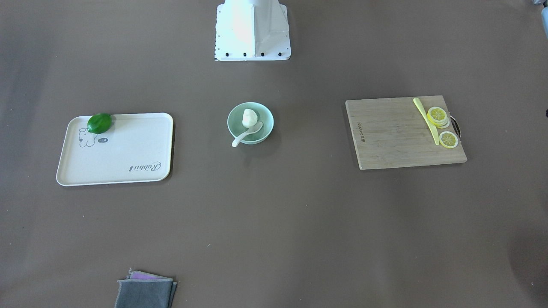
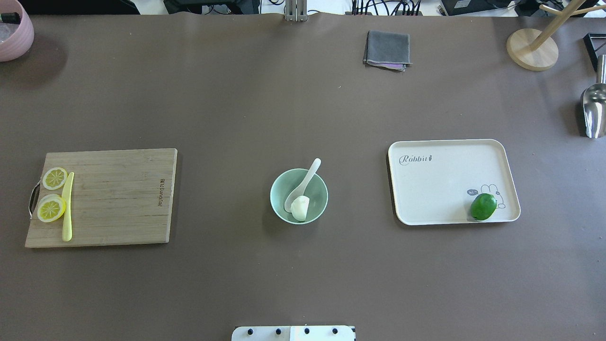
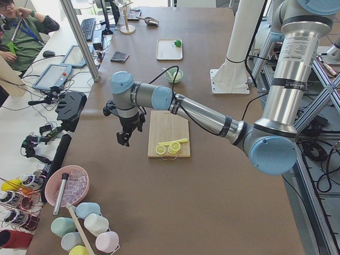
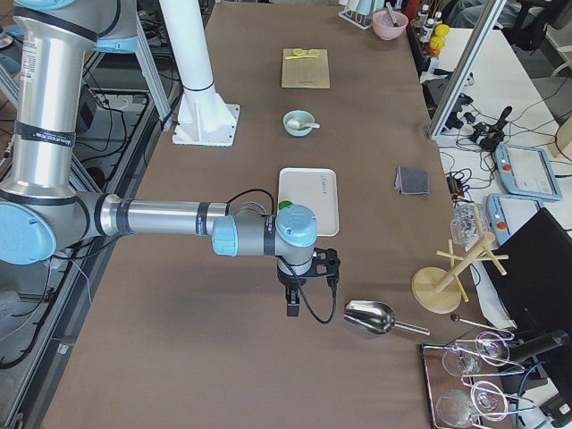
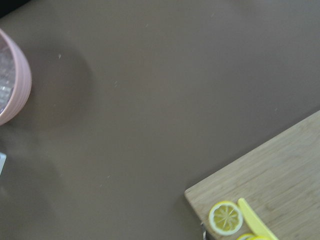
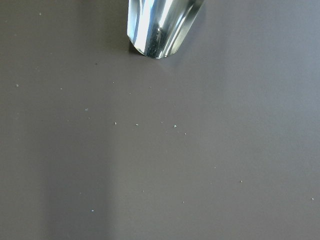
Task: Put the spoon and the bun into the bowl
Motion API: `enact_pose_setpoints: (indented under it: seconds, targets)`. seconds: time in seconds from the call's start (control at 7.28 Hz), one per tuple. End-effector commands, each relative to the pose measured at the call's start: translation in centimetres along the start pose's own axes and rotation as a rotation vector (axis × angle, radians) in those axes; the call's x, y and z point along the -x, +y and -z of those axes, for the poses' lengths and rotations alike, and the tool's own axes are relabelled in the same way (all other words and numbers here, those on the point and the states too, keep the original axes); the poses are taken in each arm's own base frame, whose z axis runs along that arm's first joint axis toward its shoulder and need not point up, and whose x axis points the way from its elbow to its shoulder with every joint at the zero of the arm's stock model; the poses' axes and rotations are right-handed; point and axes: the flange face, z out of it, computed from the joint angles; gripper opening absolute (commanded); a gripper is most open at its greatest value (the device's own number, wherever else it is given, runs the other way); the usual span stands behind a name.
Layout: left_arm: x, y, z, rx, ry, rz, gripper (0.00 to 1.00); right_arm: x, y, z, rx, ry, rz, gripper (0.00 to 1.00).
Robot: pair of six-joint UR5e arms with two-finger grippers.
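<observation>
The mint-green bowl (image 1: 265, 116) stands at the table's middle, also in the overhead view (image 2: 318, 188). The white bun (image 1: 249, 118) lies inside it. The white spoon (image 1: 247, 134) rests with its scoop in the bowl next to the bun and its handle over the rim (image 2: 310, 171). My left gripper (image 3: 123, 139) hangs above the table beyond the cutting board's far end. My right gripper (image 4: 292, 308) hangs above the table next to the metal scoop. Both are far from the bowl, and both are open.
A wooden cutting board (image 2: 118, 199) holds lemon slices (image 2: 51, 207) and a yellow knife (image 2: 67, 206). A white tray (image 2: 440, 184) holds a green lime (image 2: 483, 206). A grey cloth (image 2: 387, 49), a metal scoop (image 2: 594, 109), a pink bowl (image 2: 14, 35) and a wooden stand (image 2: 532, 49) sit at the edges.
</observation>
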Motion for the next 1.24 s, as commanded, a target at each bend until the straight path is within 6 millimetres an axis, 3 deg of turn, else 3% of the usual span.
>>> enact_pose_setpoints:
  seconds: [0.0, 0.14, 0.41, 1.1]
  targets:
    - [5.3, 4.9, -3.1, 0.062, 0.011, 0.133, 0.99, 0.0, 0.0, 0.0, 0.001, -0.009, -0.002, 1.0]
    - [5.4, 5.7, -2.8, 0.063, -0.004, 0.155, 0.99, 0.0, 0.0, -0.1, 0.002, -0.009, -0.005, 1.0]
    - [3.8, 4.9, -0.5, 0.036, -0.072, 0.105, 0.99, 0.4, 0.0, 0.0, 0.001, -0.043, -0.002, 1.0]
    - [4.1, 5.8, -1.4, 0.054, -0.07, 0.112, 0.99, 0.3, 0.0, -0.1, 0.003, -0.046, -0.002, 1.0]
